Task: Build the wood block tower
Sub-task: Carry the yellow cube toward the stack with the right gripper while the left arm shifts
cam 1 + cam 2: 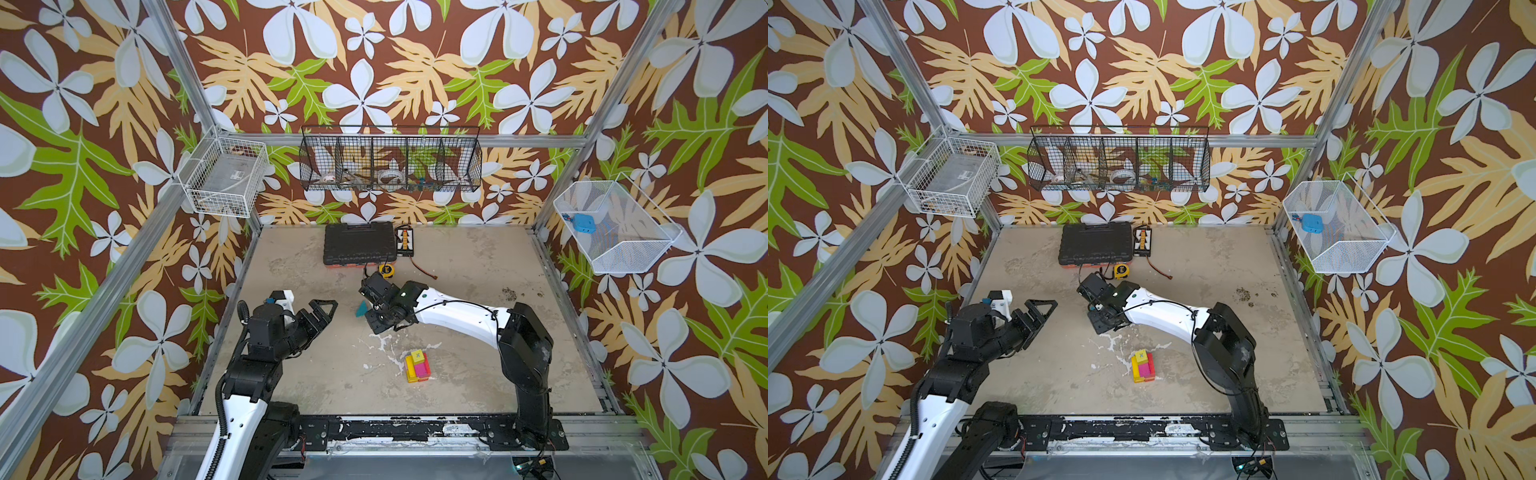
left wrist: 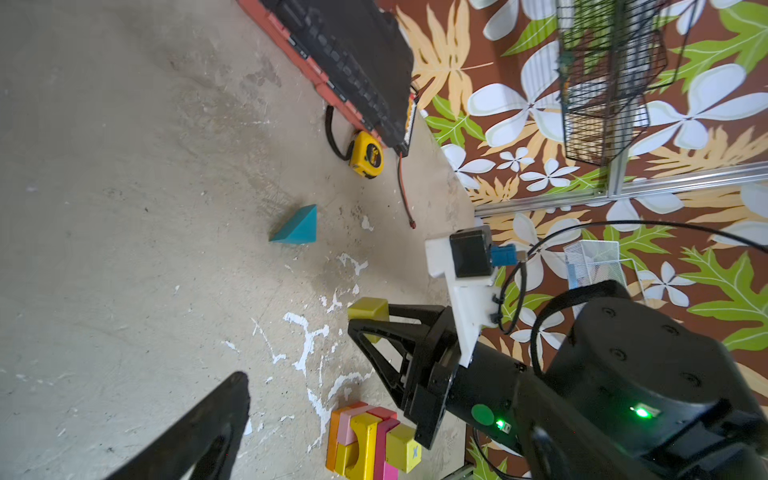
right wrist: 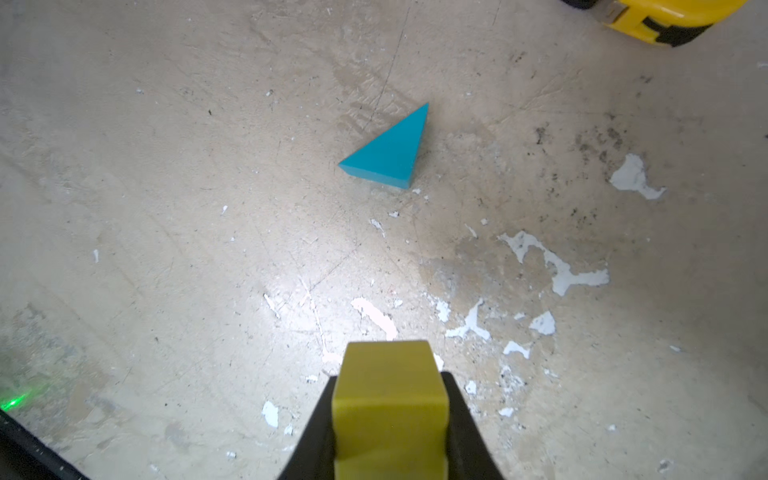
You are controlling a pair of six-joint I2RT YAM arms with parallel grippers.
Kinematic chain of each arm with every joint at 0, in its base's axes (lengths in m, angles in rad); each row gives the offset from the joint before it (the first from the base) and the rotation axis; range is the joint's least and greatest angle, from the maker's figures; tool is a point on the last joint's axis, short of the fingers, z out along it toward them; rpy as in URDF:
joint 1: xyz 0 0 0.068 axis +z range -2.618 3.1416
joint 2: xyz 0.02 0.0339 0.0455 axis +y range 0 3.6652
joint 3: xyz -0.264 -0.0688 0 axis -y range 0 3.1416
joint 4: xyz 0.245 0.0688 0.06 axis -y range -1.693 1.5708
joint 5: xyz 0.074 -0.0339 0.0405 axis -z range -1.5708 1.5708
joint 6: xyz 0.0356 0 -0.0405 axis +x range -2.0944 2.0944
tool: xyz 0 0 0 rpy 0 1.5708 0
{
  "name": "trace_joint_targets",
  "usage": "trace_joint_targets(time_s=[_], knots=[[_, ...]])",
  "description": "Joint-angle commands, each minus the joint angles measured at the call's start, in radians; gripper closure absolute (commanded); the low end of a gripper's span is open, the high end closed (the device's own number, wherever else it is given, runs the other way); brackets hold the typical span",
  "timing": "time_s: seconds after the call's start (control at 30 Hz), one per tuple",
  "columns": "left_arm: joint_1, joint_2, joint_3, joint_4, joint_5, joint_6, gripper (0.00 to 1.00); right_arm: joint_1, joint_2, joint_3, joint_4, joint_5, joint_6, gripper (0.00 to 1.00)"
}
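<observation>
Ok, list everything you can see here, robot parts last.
tower: one, yellow, pink, orange, front of table
wedge: one, teal, flat on table, apart from tower
block: one, yellow, in right gripper
case: one, black, back of table
tape measure: one, yellow, beside case
board: one, black, right of case
baskets: three, one black, two white, on walls
left gripper: one, black, open, empty
right gripper: one, black, shut on block

A closed black case [image 1: 360, 243] lies at the back of the worn desk [image 1: 457, 374]. A yellow tape measure [image 2: 365, 160] sits just before it and a small connector board [image 1: 404, 240] beside it. On the walls hang a black wire basket [image 1: 390, 160] and a white mesh basket [image 1: 615, 249] holding something blue [image 1: 581, 223], perhaps a small device.
</observation>
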Motion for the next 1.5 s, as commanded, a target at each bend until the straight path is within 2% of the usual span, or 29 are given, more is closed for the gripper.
trace_joint_targets(time_s=[0.0, 0.23, 0.43, 0.7, 0.87, 0.97, 1.1, 1.27, 1.4, 1.47], knots=[[0.001, -0.034, 0.011, 0.008, -0.015, 0.018, 0.00, -0.002, -0.031, -0.013, -0.002, 0.016, 0.014, 0.85], [0.002, -0.031, -0.015, 0.058, 0.058, -0.003, 0.00, -0.010, -0.125, -0.110, 0.019, 0.044, 0.020, 0.85], [0.002, -0.054, -0.004, 0.053, -0.013, -0.024, 0.00, -0.044, -0.211, -0.178, 0.022, 0.050, 0.014, 0.85], [0.002, -0.062, -0.018, 0.032, 0.001, 0.035, 0.00, -0.054, -0.308, -0.215, -0.029, 0.052, 0.030, 0.85], [0.002, -0.099, -0.068, 0.078, 0.007, 0.025, 0.00, -0.054, -0.437, -0.282, -0.074, 0.093, 0.053, 0.83], [0.002, -0.088, -0.109, 0.142, 0.055, -0.020, 0.00, -0.054, -0.542, -0.337, -0.107, 0.123, 0.063, 0.82], [0.002, -0.041, -0.068, 0.069, 0.008, -0.001, 0.00, -0.054, -0.702, -0.436, -0.123, 0.149, 0.083, 0.75], [0.002, -0.089, -0.019, 0.016, 0.022, 0.019, 0.00, -0.053, -0.847, -0.527, -0.140, 0.121, 0.114, 0.72], [0.001, -0.140, -0.108, 0.084, 0.046, 0.011, 0.00, -0.053, -0.911, -0.593, -0.152, 0.075, 0.140, 0.74], [0.002, -0.089, -0.109, 0.025, -0.026, 0.062, 0.00, -0.053, -0.939, -0.623, -0.155, 0.039, 0.151, 0.75]])
